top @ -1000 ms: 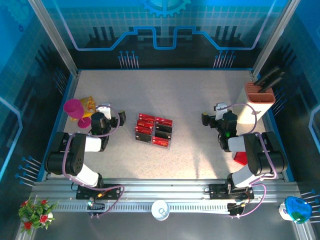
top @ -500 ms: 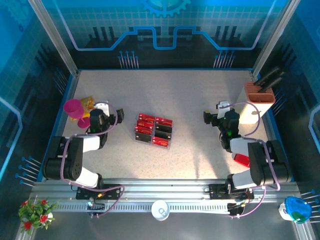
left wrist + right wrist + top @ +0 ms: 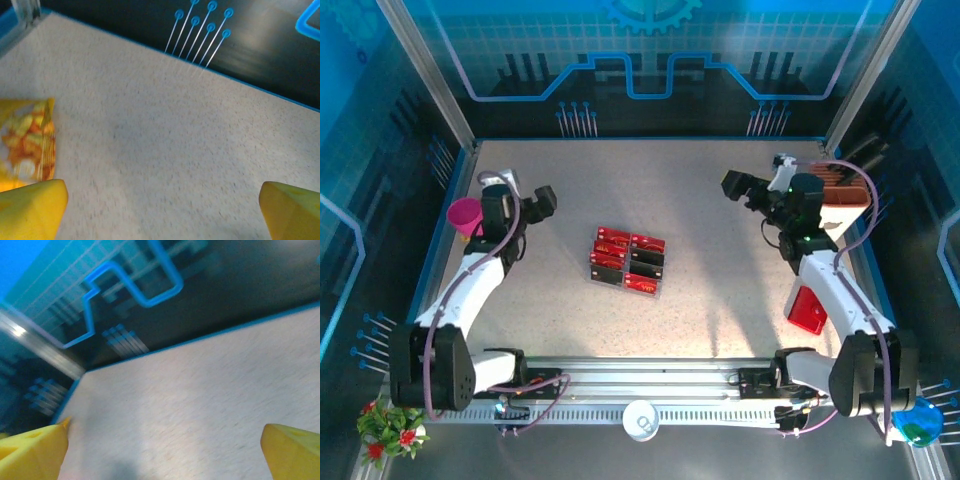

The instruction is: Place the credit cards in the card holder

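Several red and black credit cards (image 3: 628, 261) lie in a clear compartmented tray (image 3: 659, 268) at the middle of the table. The red card holder (image 3: 810, 309) lies near the right edge, beside the right arm. My left gripper (image 3: 542, 200) is raised at the far left, open, its yellow fingertips (image 3: 32, 207) wide apart over bare table. My right gripper (image 3: 737, 185) is raised at the far right, open as well, yellow fingertips (image 3: 292, 450) spread with nothing between them. Both grippers are well away from the cards.
A pink cup (image 3: 466, 215) stands at the left edge, and a yellow snack bag (image 3: 25, 145) lies on the table by the left gripper. A beige slotted block (image 3: 848, 192) stands at the right rear, behind the right arm. Blue walls surround the table.
Both arms have stretched out and swung toward the back of the table, lifting their grippers. The card holder, earlier partly under the right arm, is now uncovered. Both grippers stay open.
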`<state>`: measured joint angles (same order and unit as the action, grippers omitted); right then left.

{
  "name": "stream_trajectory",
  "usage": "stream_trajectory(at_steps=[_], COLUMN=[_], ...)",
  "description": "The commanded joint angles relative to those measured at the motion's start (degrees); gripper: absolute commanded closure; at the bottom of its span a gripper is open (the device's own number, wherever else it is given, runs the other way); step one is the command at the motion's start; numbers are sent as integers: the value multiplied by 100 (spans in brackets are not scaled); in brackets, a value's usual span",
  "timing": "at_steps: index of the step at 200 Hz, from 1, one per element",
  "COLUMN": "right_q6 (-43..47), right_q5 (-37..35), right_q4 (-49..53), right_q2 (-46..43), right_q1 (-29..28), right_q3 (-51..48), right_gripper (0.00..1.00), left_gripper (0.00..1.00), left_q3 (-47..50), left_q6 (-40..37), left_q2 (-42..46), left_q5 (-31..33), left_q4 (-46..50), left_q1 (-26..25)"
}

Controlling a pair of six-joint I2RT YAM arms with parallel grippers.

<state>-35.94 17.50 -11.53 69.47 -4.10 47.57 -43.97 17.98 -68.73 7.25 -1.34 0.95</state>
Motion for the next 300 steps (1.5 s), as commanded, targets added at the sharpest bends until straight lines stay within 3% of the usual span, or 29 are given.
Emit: stream_trajectory(at_steps=[1, 19, 75, 115, 148, 210, 300], right_q6=[-451, 99, 1559, 1661, 1574, 1677, 1775], right_q5=[1021, 738, -1288, -2073, -2524, -2956, -3750], right_q4=[511, 1415, 3932, 4246, 4114, 3812, 3826], right_q2=[248, 312, 389, 660, 998, 1555, 2496], right_q1=[-345, -721, -2460, -3620, -4422, -4821, -4811], right_q3=[8, 116, 533, 428, 321, 243, 740], right_gripper=[0, 0, 0, 0, 0, 0, 0], left_gripper=[1, 1, 1, 1, 1, 1, 1], left_q3=[-183, -196, -67, 182, 461, 563, 119], left_q6=[887, 1188, 1677, 1904, 1989, 1781, 1345], left_q2=[255, 342, 273, 281, 524, -58, -1016], left_q5=[-186, -298, -263, -90, 15, -12, 136], left_q4=[2012, 2778, 4056, 4570, 4699, 4003, 3514], left_q1=[-44, -178, -1239, -1851, -2020, -2151, -2169])
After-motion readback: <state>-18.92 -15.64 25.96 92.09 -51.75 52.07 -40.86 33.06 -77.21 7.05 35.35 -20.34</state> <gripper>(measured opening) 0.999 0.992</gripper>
